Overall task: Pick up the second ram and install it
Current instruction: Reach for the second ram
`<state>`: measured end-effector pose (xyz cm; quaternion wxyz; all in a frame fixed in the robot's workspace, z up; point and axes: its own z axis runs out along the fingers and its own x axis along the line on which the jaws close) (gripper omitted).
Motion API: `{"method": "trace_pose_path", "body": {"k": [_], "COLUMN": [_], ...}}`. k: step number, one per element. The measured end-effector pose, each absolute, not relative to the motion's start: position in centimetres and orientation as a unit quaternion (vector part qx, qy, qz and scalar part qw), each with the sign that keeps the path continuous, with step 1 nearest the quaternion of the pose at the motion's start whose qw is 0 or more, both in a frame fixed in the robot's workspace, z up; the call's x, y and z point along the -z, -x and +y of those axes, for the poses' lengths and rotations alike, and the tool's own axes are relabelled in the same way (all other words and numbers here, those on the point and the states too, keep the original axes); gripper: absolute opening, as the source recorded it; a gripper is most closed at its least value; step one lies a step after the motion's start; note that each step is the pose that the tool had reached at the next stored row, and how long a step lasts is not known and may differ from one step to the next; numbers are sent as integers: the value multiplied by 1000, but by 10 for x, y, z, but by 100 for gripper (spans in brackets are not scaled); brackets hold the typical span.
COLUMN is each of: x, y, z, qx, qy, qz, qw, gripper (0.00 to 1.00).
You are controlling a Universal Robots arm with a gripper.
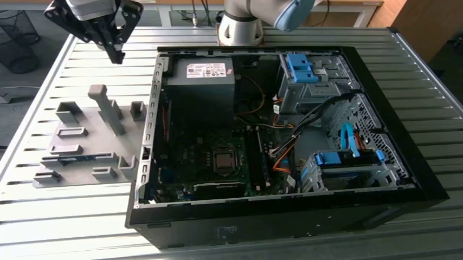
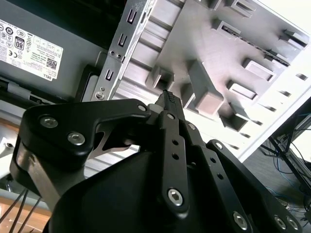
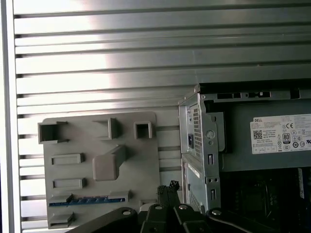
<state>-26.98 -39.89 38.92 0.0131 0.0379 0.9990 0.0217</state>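
- Hovering high over the slatted table [image 1: 43,216], my gripper [image 1: 116,54] hangs just outside a corner of the open computer case [image 1: 289,227]. Its two fingers are pressed together on nothing, and in the second wrist view I see the tips meeting.
- The second ram [image 3: 90,200] stands on its long edge in a slot of the grey fixture plate [image 3: 141,160] beside the case. It is well apart from the gripper and untouched.
- First worry: if I go down with the fingers closed, the tips would land on top of the stick and press on its upper edge instead of straddling it.
- Second worry: a tall post [image 1: 108,108] and several raised blocks crowd the plate. A descent that is slightly off line could clip one and shove the whole plate.
- Third worry: the stick is thin. I judge that an off-centre pinch would let it tilt, and a tilted stick could jam at the board. Loose cables [image 1: 285,149] near there could also snag it.
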Motion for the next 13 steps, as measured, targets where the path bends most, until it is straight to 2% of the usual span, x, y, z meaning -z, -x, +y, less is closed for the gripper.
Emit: {"method": "trace_pose_path", "body": {"k": [13], "x": [-389], "y": [283], "z": [-399], "qx": [-22], "qy": [-38], "qz": [999], "qw": [13], "gripper": [11]}}
